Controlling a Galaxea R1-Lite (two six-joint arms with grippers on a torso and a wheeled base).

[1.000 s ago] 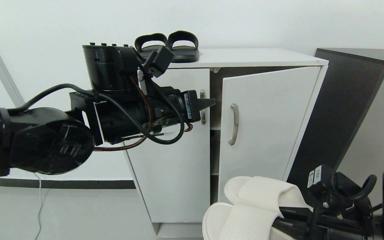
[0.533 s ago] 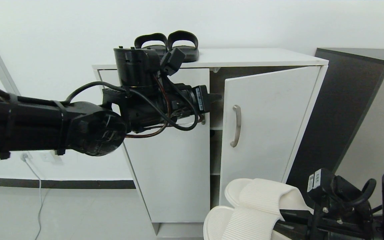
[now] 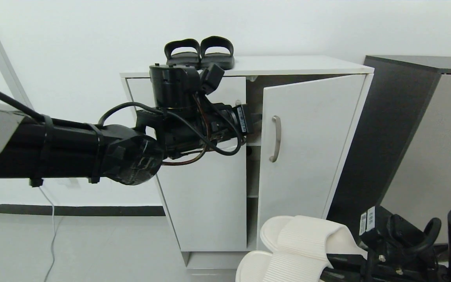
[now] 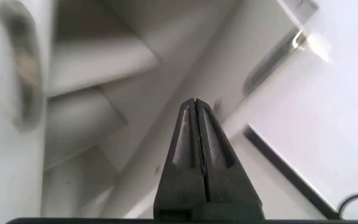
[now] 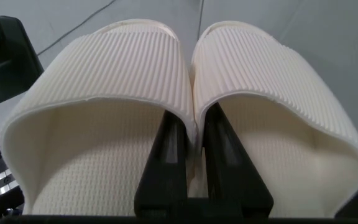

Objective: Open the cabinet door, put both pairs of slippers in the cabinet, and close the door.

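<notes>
The white cabinet has its right door ajar and its left door closed. My left gripper is shut and empty, with its tip in the dark gap at the right door's inner edge, level with the top of that door's handle. In the left wrist view the shut left gripper points to the right of the shelves inside. Black slippers sit on the cabinet top. Low at the front, my right gripper is shut on the white slippers, pinching their inner sides together.
A dark grey cabinet stands directly right of the white one, close to the swinging door. A white wall is behind, and a cable hangs down to the pale floor at the left.
The left arm has stretched forward and right. Its gripper went from in front of the left door's handle into the gap between the doors. The head view has shifted slightly.
</notes>
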